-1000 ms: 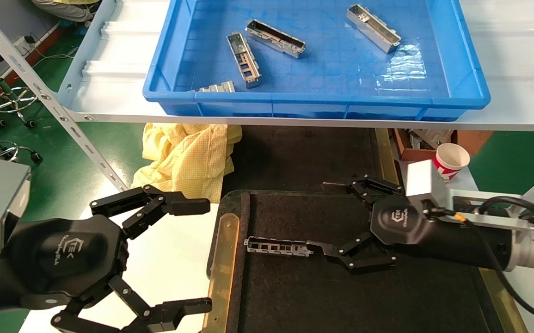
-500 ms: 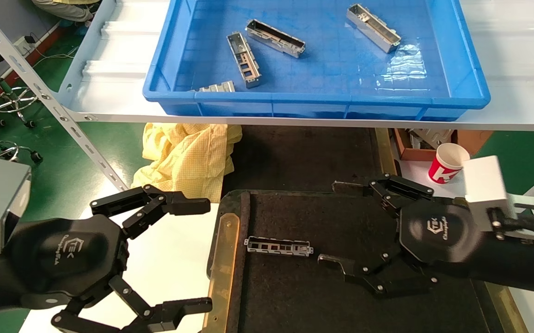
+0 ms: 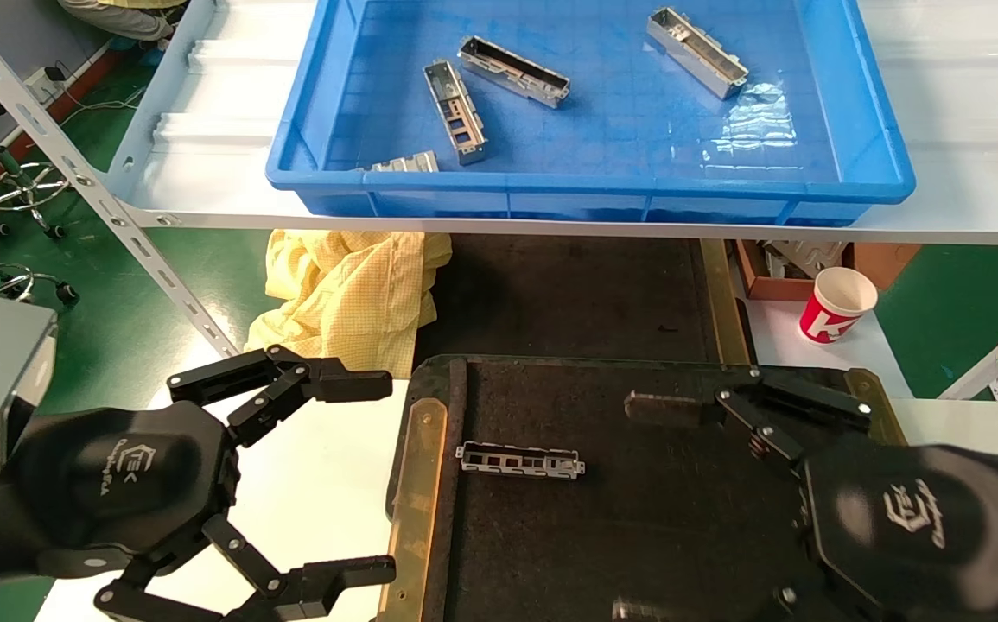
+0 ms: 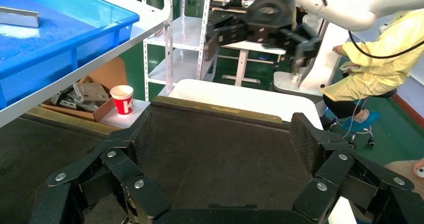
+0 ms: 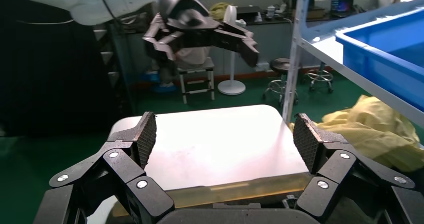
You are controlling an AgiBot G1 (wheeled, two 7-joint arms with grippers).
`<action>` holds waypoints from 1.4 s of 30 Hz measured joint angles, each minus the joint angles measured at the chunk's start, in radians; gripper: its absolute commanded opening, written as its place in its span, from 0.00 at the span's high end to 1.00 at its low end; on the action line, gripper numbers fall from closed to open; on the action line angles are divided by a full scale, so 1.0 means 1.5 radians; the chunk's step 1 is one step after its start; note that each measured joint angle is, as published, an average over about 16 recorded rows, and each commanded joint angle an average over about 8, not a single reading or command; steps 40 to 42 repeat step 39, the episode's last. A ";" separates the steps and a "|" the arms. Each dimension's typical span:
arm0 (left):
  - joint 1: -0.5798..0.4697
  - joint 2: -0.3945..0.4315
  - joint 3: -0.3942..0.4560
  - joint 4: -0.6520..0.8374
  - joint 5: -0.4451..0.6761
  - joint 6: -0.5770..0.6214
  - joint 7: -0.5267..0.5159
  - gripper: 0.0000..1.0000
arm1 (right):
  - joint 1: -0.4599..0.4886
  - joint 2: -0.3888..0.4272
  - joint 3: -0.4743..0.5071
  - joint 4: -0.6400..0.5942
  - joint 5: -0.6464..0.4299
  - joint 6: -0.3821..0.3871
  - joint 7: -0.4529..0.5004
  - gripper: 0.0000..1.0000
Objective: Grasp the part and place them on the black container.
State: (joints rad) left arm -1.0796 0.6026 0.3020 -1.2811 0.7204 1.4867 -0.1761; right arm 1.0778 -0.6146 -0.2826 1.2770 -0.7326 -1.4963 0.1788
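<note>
One silver part (image 3: 520, 460) lies flat on the left half of the black container (image 3: 550, 544), close to its brass strip (image 3: 416, 501). My right gripper (image 3: 645, 510) hangs open and empty over the container's near right side, well clear of that part. In its own wrist view the right gripper (image 5: 225, 141) faces the brass strip and the white table. My left gripper (image 3: 369, 479) is open and empty over the white table, left of the container. The left wrist view looks through the left gripper (image 4: 222, 136) across the container (image 4: 220, 149). Several more parts (image 3: 455, 112) lie in the blue crate.
The blue crate (image 3: 594, 186) sits on a white shelf (image 3: 205, 130) above and behind the container. A yellow cloth (image 3: 352, 289) lies under the shelf at left. A red paper cup (image 3: 835, 304) stands at the right, by a box of metal pieces.
My right gripper has pulled back from the part, moving right and toward me, still open. The part stays where it lay on the container. The left arm has not moved.
</note>
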 measured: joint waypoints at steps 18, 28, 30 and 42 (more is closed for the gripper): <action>0.000 0.000 0.000 0.000 0.000 0.000 0.000 0.00 | -0.006 0.006 0.006 0.013 0.006 0.000 0.008 0.00; 0.000 0.000 0.000 0.000 0.000 0.000 0.000 0.00 | -0.003 0.003 0.003 0.007 0.003 0.001 0.006 0.00; 0.000 0.000 0.000 0.000 0.000 0.000 0.000 0.00 | -0.003 0.003 0.003 0.006 0.003 0.001 0.005 0.00; 0.000 0.000 0.000 0.000 0.000 0.000 0.000 0.00 | -0.002 0.002 0.002 0.004 0.002 0.001 0.005 0.00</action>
